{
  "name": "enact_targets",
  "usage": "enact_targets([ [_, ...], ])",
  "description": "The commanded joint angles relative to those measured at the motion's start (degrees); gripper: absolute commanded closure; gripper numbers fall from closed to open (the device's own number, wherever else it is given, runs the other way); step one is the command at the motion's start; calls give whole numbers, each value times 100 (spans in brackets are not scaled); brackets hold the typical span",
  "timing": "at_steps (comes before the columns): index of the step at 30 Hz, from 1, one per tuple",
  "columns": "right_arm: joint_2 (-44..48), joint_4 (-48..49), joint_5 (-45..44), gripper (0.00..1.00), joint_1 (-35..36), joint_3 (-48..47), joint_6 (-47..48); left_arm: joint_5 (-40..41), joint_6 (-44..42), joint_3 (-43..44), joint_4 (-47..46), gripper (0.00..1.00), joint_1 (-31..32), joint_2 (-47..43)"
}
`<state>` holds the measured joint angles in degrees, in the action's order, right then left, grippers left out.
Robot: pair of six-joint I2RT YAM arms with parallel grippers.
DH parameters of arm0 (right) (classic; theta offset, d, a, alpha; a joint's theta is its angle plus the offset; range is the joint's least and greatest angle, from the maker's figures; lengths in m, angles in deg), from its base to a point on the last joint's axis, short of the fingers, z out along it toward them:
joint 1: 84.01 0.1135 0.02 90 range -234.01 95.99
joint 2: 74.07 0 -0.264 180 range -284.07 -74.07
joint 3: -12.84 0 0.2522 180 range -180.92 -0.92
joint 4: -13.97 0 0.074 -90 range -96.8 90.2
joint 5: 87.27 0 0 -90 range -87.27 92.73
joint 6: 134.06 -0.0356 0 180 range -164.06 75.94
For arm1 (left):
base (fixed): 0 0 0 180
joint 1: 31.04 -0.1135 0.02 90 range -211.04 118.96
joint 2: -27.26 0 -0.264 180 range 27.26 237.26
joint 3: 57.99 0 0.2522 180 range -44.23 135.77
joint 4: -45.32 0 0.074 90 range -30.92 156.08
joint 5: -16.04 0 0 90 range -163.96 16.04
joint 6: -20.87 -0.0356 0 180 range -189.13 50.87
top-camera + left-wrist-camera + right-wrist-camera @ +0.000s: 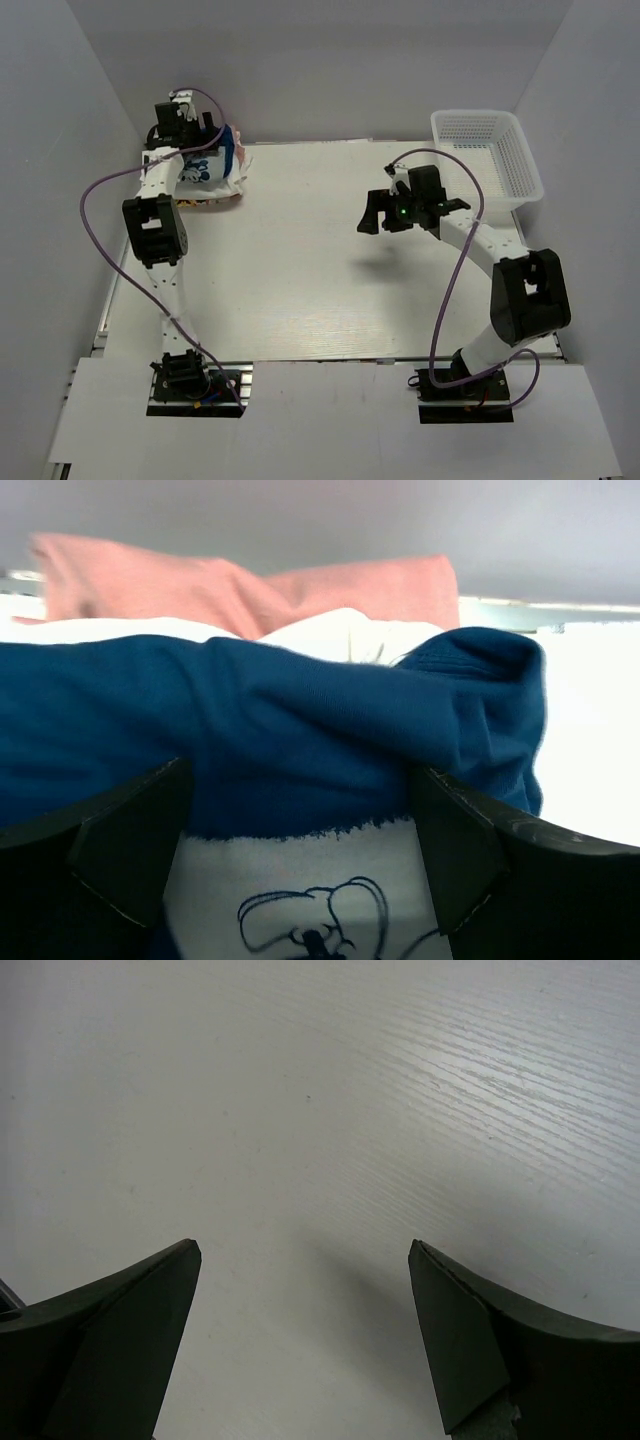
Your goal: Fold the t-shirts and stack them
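The t-shirts lie in a stack (pixel 212 172) at the far left of the table. In the left wrist view the navy shirt (pixel 300 715) is on top, its white cartoon print (pixel 300 890) facing up, with a white shirt (pixel 335 635) and a pink shirt (pixel 200 585) behind it. My left gripper (pixel 300 830) is open low over the navy shirt, its fingers on either side of the print; it also shows in the top view (pixel 208 137). My right gripper (pixel 378 210) is open and empty above the bare table (pixel 400 1110), also shown in the right wrist view (pixel 305 1260).
A white plastic mesh basket (pixel 490 155) stands at the far right corner, behind the right arm. White walls close in the table at the back and on both sides. The stack sits close to the left wall.
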<state>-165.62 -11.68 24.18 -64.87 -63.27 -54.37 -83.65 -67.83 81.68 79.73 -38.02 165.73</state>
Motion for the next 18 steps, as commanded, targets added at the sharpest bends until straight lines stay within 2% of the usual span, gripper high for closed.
enact_targets([
  [1,549,194,245,10,2,38,46,424,63,-127,80,0,22,-1321],
  [5,918,458,587,10,2,485,-33,898,439,-856,509,0,22,-2621],
  [6,1041,667,640,10,2,565,-42,899,589,-1327,624,0,22,-3207],
  [9,1340,809,702,10,11,847,-182,733,977,-2717,555,0,22,-4220],
  [10,1411,836,676,10,3,890,-313,662,1143,-3060,555,0,22,-4937],
  [11,1568,862,650,10,-15,1004,-384,662,1336,-3786,555,0,22,-5336],
  [13,1850,1090,536,10,-24,1303,-481,557,1924,-4624,345,0,22,-6188],
  [14,2008,1291,422,10,-15,1391,-716,556,2153,-5376,205,0,22,-7045],
  [15,2192,1319,308,10,-33,1592,-779,365,2494,-5732,99,0,22,-7462],
  [18,2623,1442,-97,10,-6,1769,-1121,310,2718,-6525,123,0,22,-8683],
])
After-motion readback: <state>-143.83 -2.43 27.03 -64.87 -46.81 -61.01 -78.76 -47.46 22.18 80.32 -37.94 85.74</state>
